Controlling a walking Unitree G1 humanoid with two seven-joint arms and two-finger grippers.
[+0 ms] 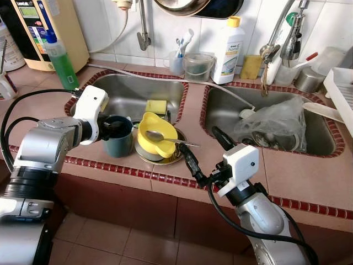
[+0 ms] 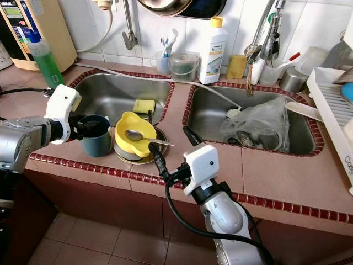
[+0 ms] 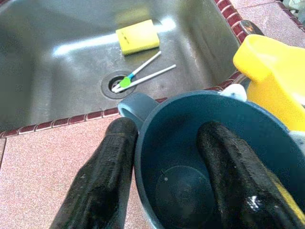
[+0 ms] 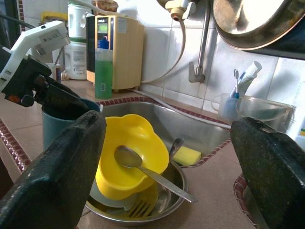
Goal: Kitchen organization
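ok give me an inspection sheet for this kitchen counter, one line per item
Surface: pink tiled counter with two steel sinks.
Job's things: blue mug on the counter edge; yellow bowl with a spoon, stacked in a metal dish.
Clutter: yellow sponge and toothbrushes in the left sink; plastic bag in the right sink; white bottle and green bottle near the wall.
Grippers: left gripper straddles the mug's rim, one finger inside, one outside; right gripper open, facing the bowl.
Cables: black cables along both arms.
Surroundings: tiled wall, taps, dish rack.
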